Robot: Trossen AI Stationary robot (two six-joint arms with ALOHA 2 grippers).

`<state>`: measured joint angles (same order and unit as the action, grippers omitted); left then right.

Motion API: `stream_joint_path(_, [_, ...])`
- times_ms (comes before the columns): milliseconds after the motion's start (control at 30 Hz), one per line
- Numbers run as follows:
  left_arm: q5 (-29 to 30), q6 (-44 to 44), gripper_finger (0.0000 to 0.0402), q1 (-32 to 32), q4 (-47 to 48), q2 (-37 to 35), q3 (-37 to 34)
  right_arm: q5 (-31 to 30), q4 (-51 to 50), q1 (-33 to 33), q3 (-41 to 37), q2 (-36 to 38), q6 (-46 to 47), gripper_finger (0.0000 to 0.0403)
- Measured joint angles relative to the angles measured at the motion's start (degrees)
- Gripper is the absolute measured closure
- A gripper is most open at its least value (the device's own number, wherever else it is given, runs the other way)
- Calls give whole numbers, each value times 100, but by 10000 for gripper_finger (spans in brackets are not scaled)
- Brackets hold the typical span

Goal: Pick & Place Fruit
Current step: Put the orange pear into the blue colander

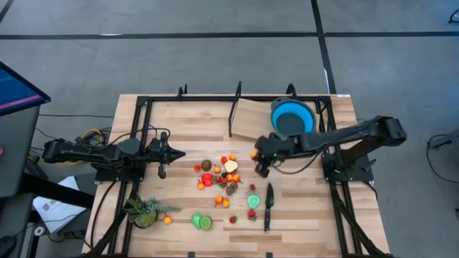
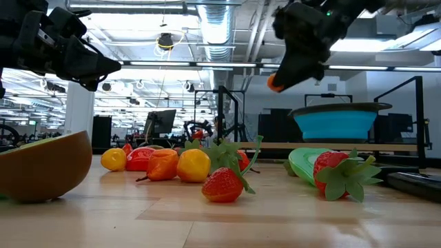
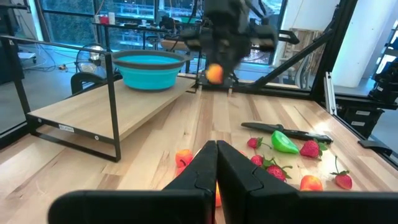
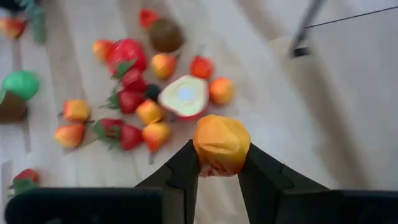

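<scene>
Right gripper (image 1: pixel 256 155) sits center-right of the high view, lifted off the table, fingers closed part-way on 1 orange fruit (image 4: pixel 221 144); same fruit shows as an orange blob under the gripper in the upper middle of the low view (image 2: pixel 275 83). Left gripper (image 1: pixel 176 154) hangs left of center, fingers pressed fully together, holding nothing.

Rest of the fruit pile (image 1: pixel 219 175) lies center of the high view, just left of and below the right gripper: red strawberries, orange and yellow pieces, 1 brown round one (image 1: pixel 206 165), 1 cut half with a pale face (image 1: pixel 231 166). Stragglers spread toward the lower middle: green pieces (image 1: pixel 201 221), a green piece (image 1: pixel 253 201) beside the knife, a few strawberries.

Black-handled knife (image 1: pixel 268 208) lies lengthwise lower center-right, below the right gripper, apart from it. Blue bowl (image 1: pixel 292 117) sits upper right on a raised wooden shelf (image 1: pixel 252 120), just above and right of the right gripper. Black frame rails (image 1: pixel 233 115) edge the shelf and the table's top side, 1 rail standing between the pile and the shelf. Leafy plant (image 1: pixel 144 212) lower left, with 1 orange piece (image 1: pixel 168 220) beside it.

Bare wood is open along the table (image 1: pixel 301 215) lower right and between the left gripper and the pile. Cables run off the left edge.
</scene>
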<state>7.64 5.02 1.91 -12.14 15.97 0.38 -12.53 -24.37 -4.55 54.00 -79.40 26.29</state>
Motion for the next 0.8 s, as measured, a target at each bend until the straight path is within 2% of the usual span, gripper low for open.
stream_joint_path(200, [0,-1,401,-1,-12,0,-2,-285,-801,588,0,763,-239,316])
stream_joint_path(367, [0,0,401,-2,-38,0,-2,-440,-1449,1293,0,1120,-452,316])
stream_joint_path(533, [0,-1,401,0,-44,0,-2,-748,-2012,2082,0,1078,-764,316])
stream_joint_path(800, [0,-2,401,-1,-76,0,-2,-765,-2156,2985,2,675,-1391,316])
